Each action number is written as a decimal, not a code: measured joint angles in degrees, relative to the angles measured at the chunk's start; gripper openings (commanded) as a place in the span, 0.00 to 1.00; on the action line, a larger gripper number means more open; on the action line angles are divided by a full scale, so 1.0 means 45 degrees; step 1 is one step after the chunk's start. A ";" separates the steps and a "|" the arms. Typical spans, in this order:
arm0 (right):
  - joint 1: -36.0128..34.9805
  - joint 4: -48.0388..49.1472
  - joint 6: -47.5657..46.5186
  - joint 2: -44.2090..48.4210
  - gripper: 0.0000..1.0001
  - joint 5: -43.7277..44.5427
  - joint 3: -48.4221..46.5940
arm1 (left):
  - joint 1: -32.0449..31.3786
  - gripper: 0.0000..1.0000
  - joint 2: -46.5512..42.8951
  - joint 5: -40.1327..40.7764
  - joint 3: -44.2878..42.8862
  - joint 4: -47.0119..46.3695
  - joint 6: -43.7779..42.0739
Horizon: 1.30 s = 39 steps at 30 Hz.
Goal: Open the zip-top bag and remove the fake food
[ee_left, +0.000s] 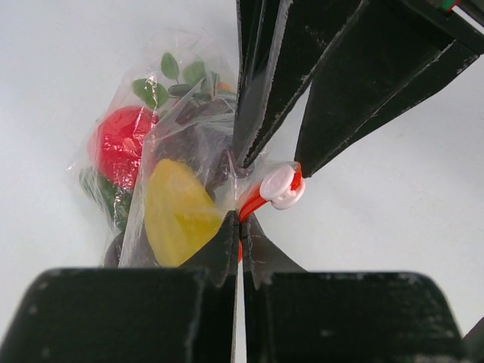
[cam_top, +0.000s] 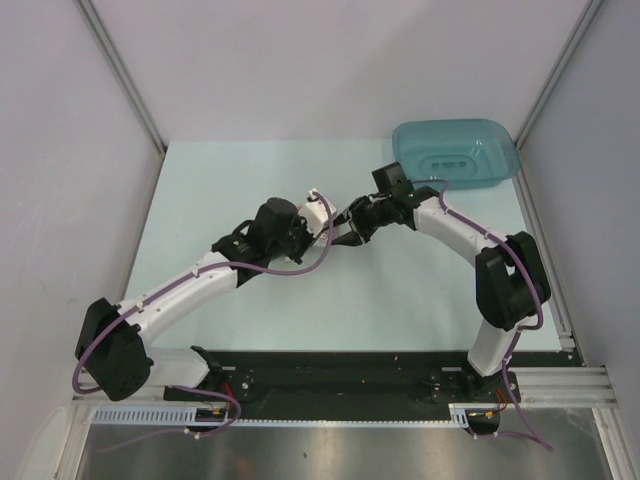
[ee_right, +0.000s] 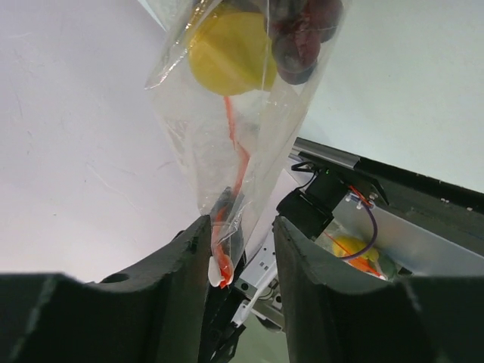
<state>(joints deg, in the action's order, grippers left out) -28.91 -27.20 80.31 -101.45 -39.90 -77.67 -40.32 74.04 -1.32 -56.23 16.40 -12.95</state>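
Mid-opening: left gripper [ee_left: 240, 227] pinches the zip-top bag [ee_right: 227, 136] above the tabletop's [cam_top: 400, 300] middle (fake food [ee_left: 175, 212] inside); right gripper's [ee_right: 242, 234] spread jaws, seemingly clear of the slider tab [ee_left: 281, 185], must next clamp and drag it.

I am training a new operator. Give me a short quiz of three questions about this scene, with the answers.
1. True or false: the left gripper is shut on the bag.
2. What colour is the slider? A white, B green, C blue.
3. Fill in: the food is ____ the bag.

Key: 1 true; 2 A; 3 inside.
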 measured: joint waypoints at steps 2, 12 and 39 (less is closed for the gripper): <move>-0.0073 -0.0005 0.0209 0.0000 0.36 0.0019 0.0010 | 0.0000 0.00 0.0000 -0.0005 0.0000 0.0005 0.0015; -0.0306 0.0563 0.0952 -0.0010 0.00 0.0034 0.0019 | 0.0034 0.29 -0.0160 -0.0418 0.0063 0.0223 0.0350; -0.0330 0.0019 0.3123 0.0117 0.00 0.0452 0.0024 | -0.1530 0.19 -0.0442 0.0806 0.0311 -0.1399 -0.0704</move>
<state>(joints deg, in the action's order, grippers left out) -30.39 -27.11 94.37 -100.92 -37.87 -77.56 -47.20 72.05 2.31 -54.83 10.11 -16.12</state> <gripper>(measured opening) 0.009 0.280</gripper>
